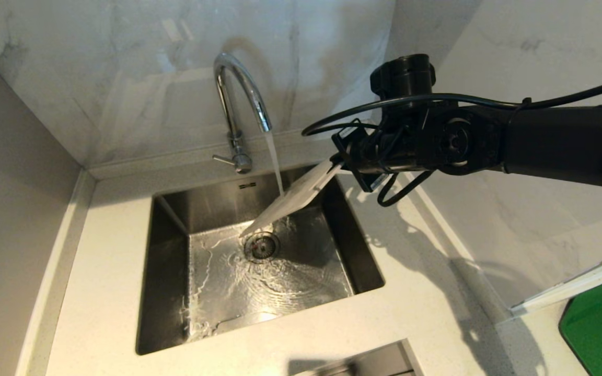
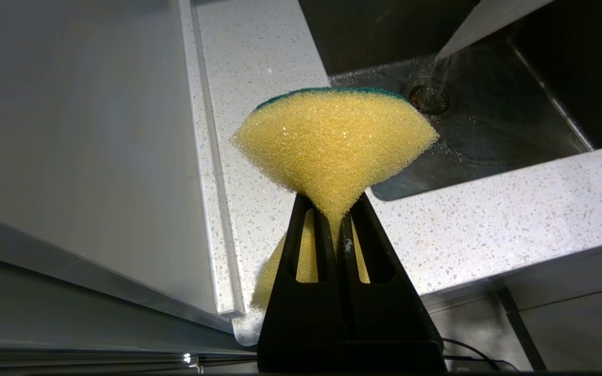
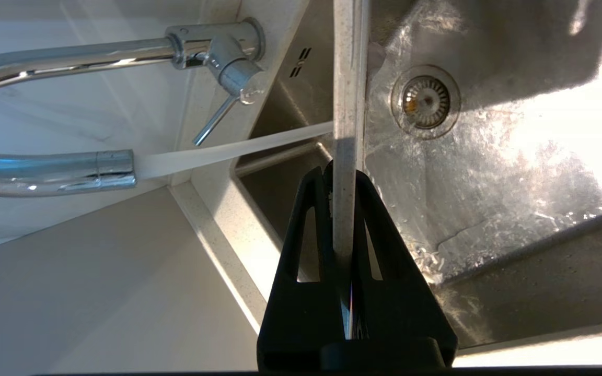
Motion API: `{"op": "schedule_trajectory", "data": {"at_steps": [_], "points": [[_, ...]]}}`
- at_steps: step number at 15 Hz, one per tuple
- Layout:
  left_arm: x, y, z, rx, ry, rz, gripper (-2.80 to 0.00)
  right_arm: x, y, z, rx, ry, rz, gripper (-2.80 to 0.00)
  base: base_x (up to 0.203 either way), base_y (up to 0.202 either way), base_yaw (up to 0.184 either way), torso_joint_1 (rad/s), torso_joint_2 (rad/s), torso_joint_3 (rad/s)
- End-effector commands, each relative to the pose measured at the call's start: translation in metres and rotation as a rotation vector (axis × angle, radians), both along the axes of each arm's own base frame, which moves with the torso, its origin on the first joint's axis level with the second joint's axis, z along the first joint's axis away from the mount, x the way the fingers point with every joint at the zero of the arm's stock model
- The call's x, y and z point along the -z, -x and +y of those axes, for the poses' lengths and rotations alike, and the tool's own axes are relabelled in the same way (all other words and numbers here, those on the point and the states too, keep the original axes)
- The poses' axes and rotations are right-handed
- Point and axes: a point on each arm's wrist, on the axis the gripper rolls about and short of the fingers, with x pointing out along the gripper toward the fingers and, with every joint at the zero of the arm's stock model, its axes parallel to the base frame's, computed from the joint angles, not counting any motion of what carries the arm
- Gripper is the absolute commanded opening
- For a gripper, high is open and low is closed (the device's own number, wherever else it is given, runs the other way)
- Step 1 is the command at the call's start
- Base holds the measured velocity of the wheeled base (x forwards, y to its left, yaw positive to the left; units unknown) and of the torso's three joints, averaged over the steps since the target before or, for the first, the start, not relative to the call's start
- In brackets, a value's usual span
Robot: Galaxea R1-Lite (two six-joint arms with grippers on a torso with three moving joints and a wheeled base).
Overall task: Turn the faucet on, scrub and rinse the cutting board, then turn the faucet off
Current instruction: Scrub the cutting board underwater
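— Marble-look walls meet in a corner behind a pale speckled counter (image 1: 107, 261), with a steel sink (image 1: 165, 271) sunk into it. What's in the basin?

— Water, spread in ripples over the bottom around the drain (image 1: 261, 246). The faucet (image 1: 238, 99) is running; its stream lands on the board (image 1: 293, 201), which slants down over the basin with its low end just above the drain.

— Who holds it?

— The right claw (image 1: 340, 167), clenched on the board's upper end, reaching in from the right side of the sink.

— Does its wrist camera add anything?

— It shows the board (image 3: 347, 104) edge-on between the two black fingers (image 3: 301, 250), the stream striking one face, and the faucet's thin lever (image 3: 215, 121) at its base.

— And the left claw?

— Out of the head camera's sight. Its own wrist camera shows the left claw (image 2: 338, 219) squeezed on a yellow sponge (image 2: 332, 141) with a green backing, above the counter's front edge, well apart from the board. A green board (image 1: 601, 326) lies at the far right, seen from the head only.
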Motion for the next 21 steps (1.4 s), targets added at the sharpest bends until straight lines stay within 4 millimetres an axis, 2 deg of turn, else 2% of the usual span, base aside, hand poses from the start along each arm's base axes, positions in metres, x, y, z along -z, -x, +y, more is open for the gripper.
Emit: {"op": "schedule_trajectory", "data": {"at_steps": [1,6,8,13,16,18,21], "points": [[0.001,0.0,0.0,-0.001,0.0,-0.001,-2.8,0.002,-0.001,0.002,-0.002,-0.002,0.007,-2.8,0.0,0.0,0.0,0.0,0.0,0.0],[0.0,0.0,0.0,0.0,0.001,-0.003,-2.8,-0.003,0.005,-0.002,0.015,0.005,0.012,-2.8,0.0,0.0,0.0,0.0,0.0,0.0],[0.0,0.0,0.0,0.0,0.003,-0.003,-2.8,-0.009,0.013,-0.009,0.044,0.026,0.028,-2.8,0.0,0.0,0.0,0.0,0.0,0.0],[0.0,0.0,0.0,-0.001,0.013,-0.003,-2.8,-0.048,0.069,-0.036,0.047,0.05,0.09,-2.8,0.0,0.0,0.0,0.0,0.0,0.0],[0.0,0.0,0.0,0.002,0.006,-0.003,-2.8,-0.061,0.094,-0.048,0.045,0.068,0.105,-2.8,0.0,0.0,0.0,0.0,0.0,0.0],[0.0,0.001,0.0,0.003,0.004,0.002,-2.8,-0.07,0.109,-0.054,0.041,0.063,0.102,-2.8,0.0,0.0,0.0,0.0,0.0,0.0],[0.0,0.001,0.0,0.013,-0.019,0.036,-2.8,-0.069,0.117,-0.058,0.041,0.068,0.112,-2.8,0.0,0.0,0.0,0.0,0.0,0.0]]}}
